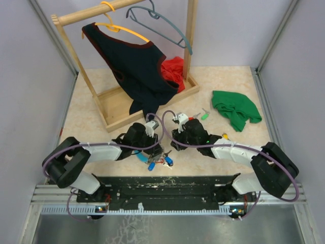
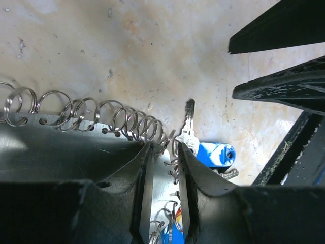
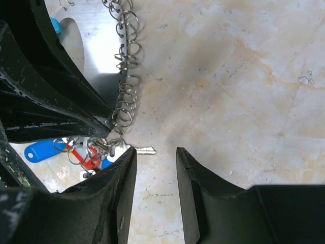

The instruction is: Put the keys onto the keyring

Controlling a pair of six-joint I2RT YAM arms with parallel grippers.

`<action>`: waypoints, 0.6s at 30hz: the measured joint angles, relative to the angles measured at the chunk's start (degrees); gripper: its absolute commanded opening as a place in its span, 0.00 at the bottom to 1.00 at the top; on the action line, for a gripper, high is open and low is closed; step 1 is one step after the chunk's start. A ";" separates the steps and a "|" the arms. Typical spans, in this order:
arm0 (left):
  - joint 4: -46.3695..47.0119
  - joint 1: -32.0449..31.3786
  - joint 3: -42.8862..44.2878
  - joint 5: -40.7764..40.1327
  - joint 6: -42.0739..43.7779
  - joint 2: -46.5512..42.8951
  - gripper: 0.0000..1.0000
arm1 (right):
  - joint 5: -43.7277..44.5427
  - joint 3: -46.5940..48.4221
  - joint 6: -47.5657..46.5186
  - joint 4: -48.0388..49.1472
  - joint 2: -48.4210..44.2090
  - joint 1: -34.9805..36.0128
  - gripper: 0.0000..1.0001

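The keyring (image 2: 101, 133) shows in the left wrist view as a shiny metal strip with a row of wire rings along its edge. My left gripper (image 2: 163, 146) is part open at that strip's edge. A silver key (image 2: 188, 126) with a blue cap (image 2: 216, 153) hangs from the rings just past the fingertips. In the right wrist view the ring row (image 3: 125, 76) runs down to a cluster of red and blue keys (image 3: 87, 155). My right gripper (image 3: 156, 150) is open over bare table with nothing between its fingers, a key blade (image 3: 144, 150) beside its left fingertip. From above, blue keys (image 1: 152, 164) lie by my left gripper.
A green-capped key (image 1: 204, 115) and a yellow-capped key (image 1: 225, 136) lie loose to the right. A green cloth (image 1: 235, 109) is at the right. A wooden rack (image 1: 118, 105) with hangers, a dark garment (image 1: 133, 66) and a red cloth (image 1: 173, 70) stands behind.
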 measured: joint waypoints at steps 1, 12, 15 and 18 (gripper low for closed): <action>-0.48 -0.28 0.09 -0.76 -0.04 0.04 0.32 | 0.11 -0.35 0.11 0.17 -0.26 -0.11 0.38; -4.46 -1.99 1.20 -5.73 0.33 -1.36 0.31 | 0.11 -2.25 0.63 1.29 -1.09 -0.72 0.38; -4.55 -2.43 1.81 -5.73 0.46 -0.37 0.31 | -0.20 -2.25 0.68 1.55 -1.20 -0.72 0.38; -4.42 -2.64 2.51 -5.46 0.57 0.66 0.29 | -0.96 -2.27 0.61 1.70 -1.36 -0.72 0.38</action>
